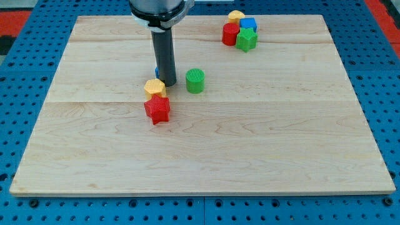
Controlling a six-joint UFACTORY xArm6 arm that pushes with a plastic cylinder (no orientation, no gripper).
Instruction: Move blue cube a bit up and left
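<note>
The wooden surface (262, 144) is filling most of the camera view, lying on a blue perforated base (19, 44).

The arm (159, 11) is coming down from the view's top, left of centre, and its dark rod (164, 56) is standing upright. My tip (169, 84) is resting on the surface just right of the yellow block and left of the green cylinder, close to both. There is no claw on this arm, so nothing is opening or closing and nothing is being held; the rod is only standing among the blocks.

Seven blocks are showing clearly. Two red: a red star-like block (157, 109) below the tip, and a red block (230, 34) in the cluster at the view's top right. Two green: a green cylinder (195, 80) beside the tip, and a green star-shaped block (247, 40) in the cluster. Two yellow: a yellow block (154, 87) touching the top of the red star-like one, and a second yellow block (235, 15) at the cluster's top. One blue cube (249, 25) is sitting in that cluster, against the green star and the red block, well apart from my tip.

A sliver of blue (156, 72) is peeking out at the rod's left edge; I cannot tell what it is.
</note>
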